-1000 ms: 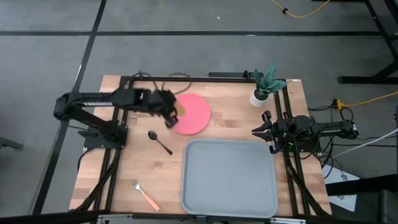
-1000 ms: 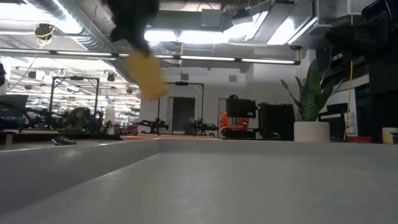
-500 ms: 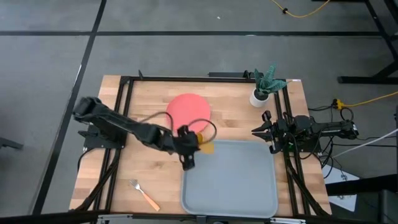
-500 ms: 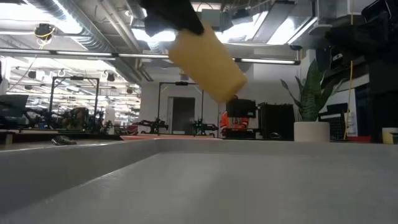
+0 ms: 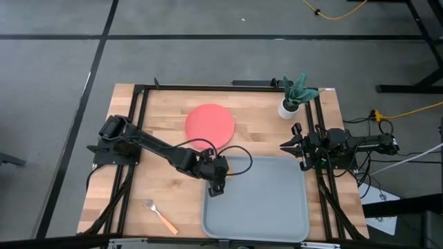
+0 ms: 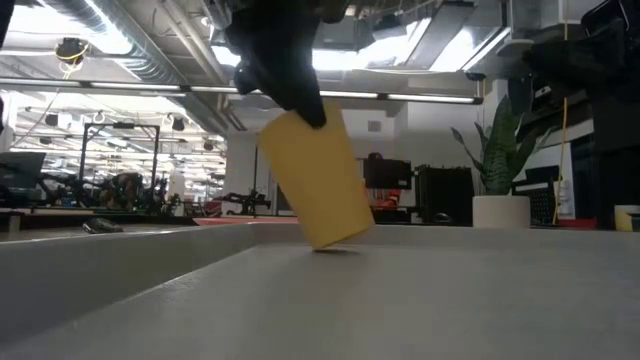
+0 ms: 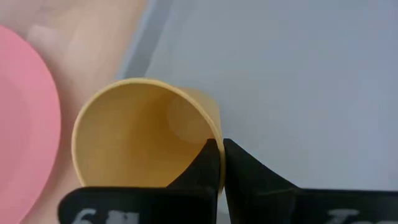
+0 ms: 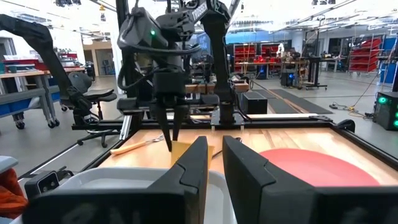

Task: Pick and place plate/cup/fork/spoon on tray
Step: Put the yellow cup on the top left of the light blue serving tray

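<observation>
My left gripper (image 5: 216, 181) is over the left part of the light grey tray (image 5: 270, 207), shut on the yellow-orange cup (image 6: 315, 185), which also shows in the left wrist view (image 7: 143, 134). The coral-pink plate (image 5: 210, 124) lies flat on the table, beyond the tray. The orange-handled fork (image 5: 160, 216) lies at the near left. The spoon is hidden, apparently under my left arm. My right gripper (image 5: 294, 147) waits at the table's right edge with a narrow gap between its fingers (image 8: 214, 168). My left gripper pinches the cup's wall at its rim (image 7: 216, 144), one finger inside the cup and one outside. The fingers come from above, pointing down. The cup is tilted, mouth up, and its lower base edge (image 6: 332, 243) is down at the tray's floor.
A white pot with a green plant (image 5: 289, 107) stands at the far right corner. A black frame runs along the table's edges. A cable loops from my left arm over the tray's far left corner (image 5: 239, 155).
My left gripper has carried the cup from beside the plate toward the table's near right, over the tray's left edge, and then down. The cup, which hung steeply tilted and clear, now stands more upright with its base at the tray floor.
</observation>
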